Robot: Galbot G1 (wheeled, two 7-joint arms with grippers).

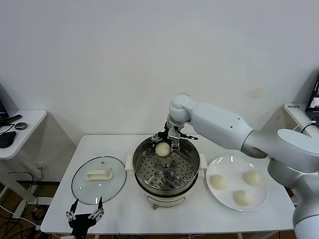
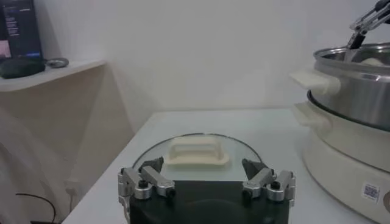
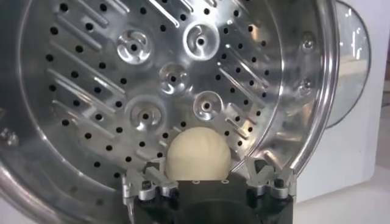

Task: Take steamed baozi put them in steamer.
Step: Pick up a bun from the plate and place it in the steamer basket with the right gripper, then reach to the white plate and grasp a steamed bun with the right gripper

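Four smooth, round, cream-white baozi: one [image 1: 162, 148] lies on the perforated steel tray at the far side of the shiny round steamer [image 1: 144, 172], three [image 1: 218, 181] sit on a flat white plate [image 1: 227, 166] just right of it. The right gripper [image 1: 167, 139] hangs over the steamer's far rim, fingers [image 3: 148, 181] spread wide on either side of that bun, not clamping it. The left gripper [image 1: 85, 214], fingers wide, waits by the glass lid [image 1: 79, 186] at the worktop's [image 1: 109, 144] near edge.

head looks down; wrists sit close, all sharing the steamer [image 1: 167, 169].
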